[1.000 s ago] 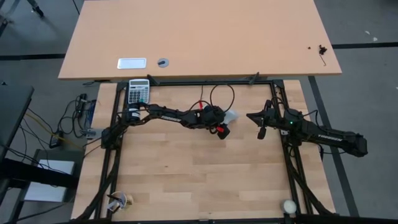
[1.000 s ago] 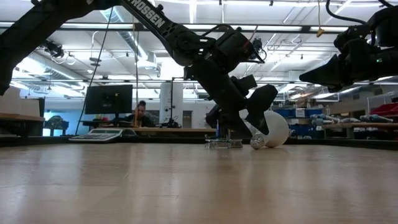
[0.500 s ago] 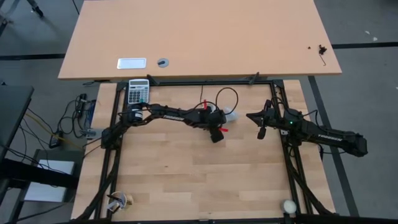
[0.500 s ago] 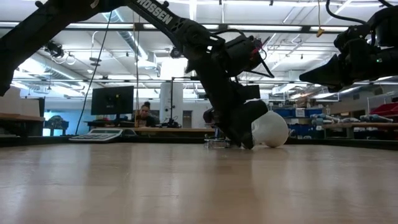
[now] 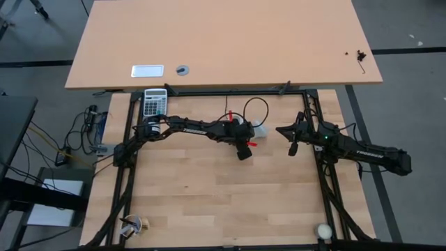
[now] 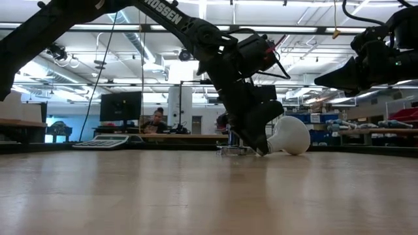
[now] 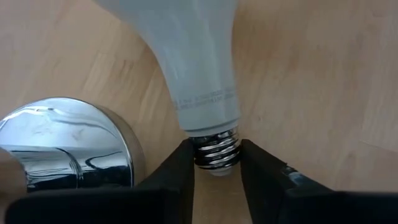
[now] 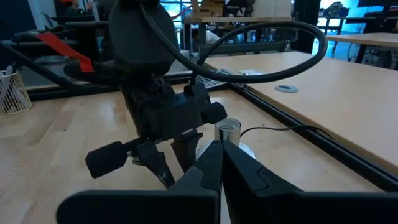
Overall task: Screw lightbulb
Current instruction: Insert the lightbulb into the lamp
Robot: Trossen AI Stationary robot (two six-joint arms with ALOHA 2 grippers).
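Observation:
The white lightbulb (image 5: 260,130) lies on its side on the wooden table near the far middle, its dome (image 6: 292,134) on the tabletop. Its grey screw base points at my left gripper (image 7: 216,157). This gripper is shut on the base and slants down to the table (image 6: 262,149). The round silver socket (image 7: 62,146) with its black cord sits right beside the bulb's base. My right gripper (image 5: 293,148) hangs above the table to the bulb's right, shut and empty (image 8: 221,163). My left gripper pinches the bulb's screw base (image 7: 214,149) between its two fingertips, one on each side of the threads. The fingers slant down from the table's left and lie along the bulb's axis. The bulb lies on the table, its dome away from the gripper.
A calculator (image 5: 155,102) lies at the far left. A cream ball (image 5: 324,230) sits at the near right corner and a small wire item (image 5: 136,224) at the near left. The socket's cord (image 5: 254,104) loops toward the far edge. A second table (image 5: 223,42) stands beyond.
My left gripper has tipped and closed on the bulb's screw base, which showed free beside the fingers a second ago and now sits between them. My left arm's cable loop has shifted. My right arm has kept still.

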